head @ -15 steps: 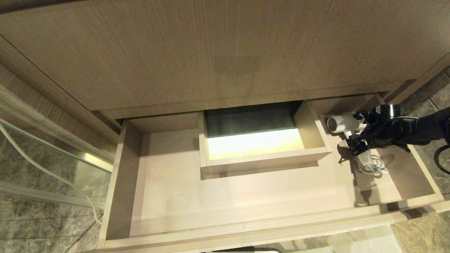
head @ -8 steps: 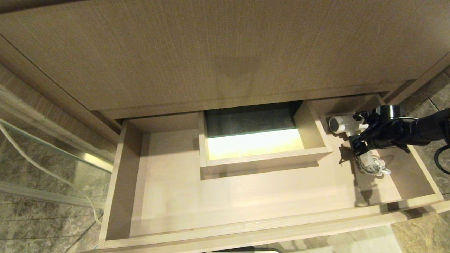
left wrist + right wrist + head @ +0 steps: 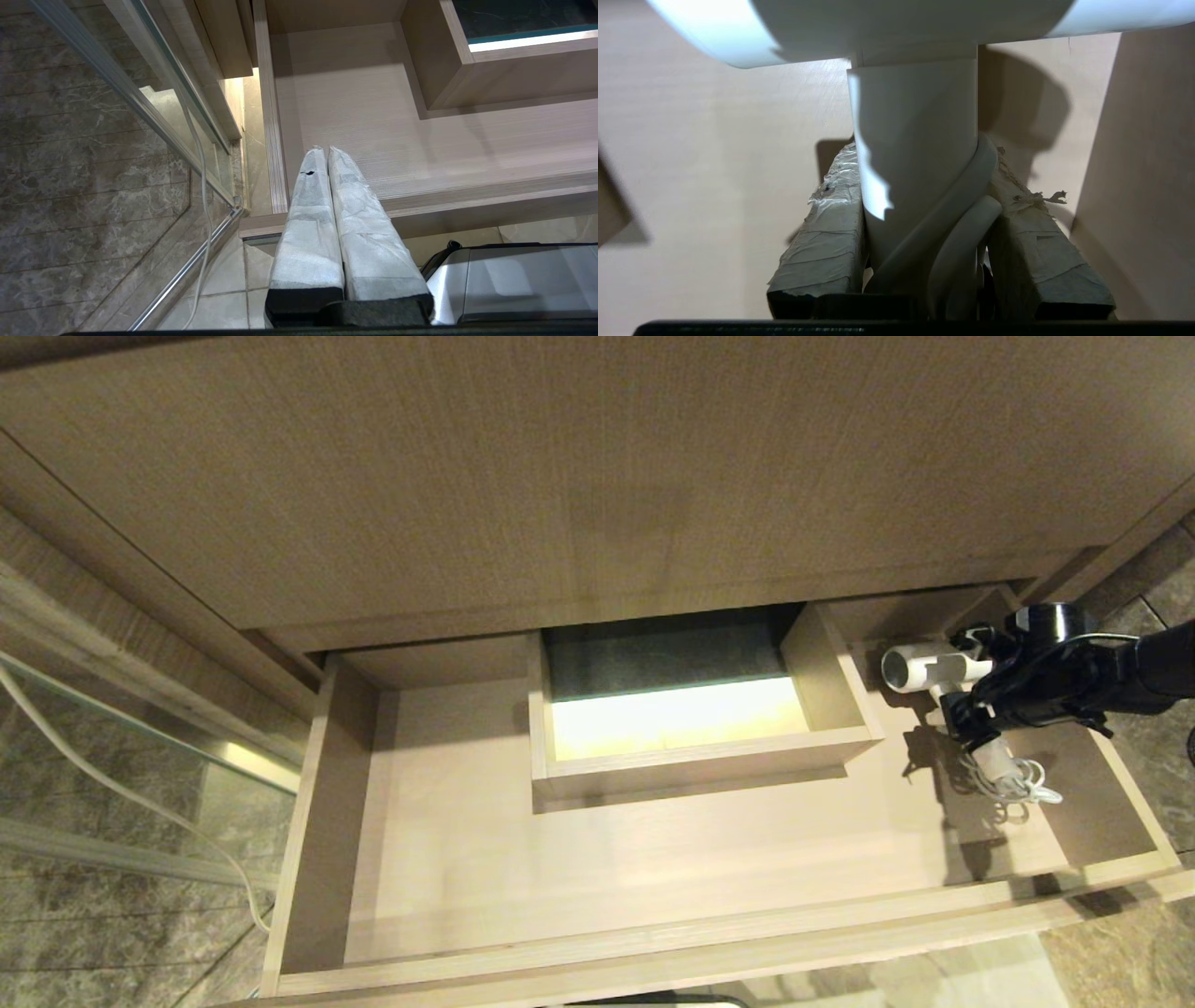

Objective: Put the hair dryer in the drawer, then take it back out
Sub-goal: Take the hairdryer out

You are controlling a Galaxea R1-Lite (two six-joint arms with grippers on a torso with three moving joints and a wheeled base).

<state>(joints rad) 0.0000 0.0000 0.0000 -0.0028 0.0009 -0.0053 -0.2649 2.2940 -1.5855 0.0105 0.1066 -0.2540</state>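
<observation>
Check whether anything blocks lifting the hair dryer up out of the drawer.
Nothing visible does. The right gripper is shut on the hair dryer by its handle, in the right end of the open drawer. The boxed cut-out stands beside it and the drawer's right wall is close, but neither covers it from above.

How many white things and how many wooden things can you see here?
White: 2, the dryer and its cord
Wood: 2, the drawer and the panel above it
Total: 4
</observation>
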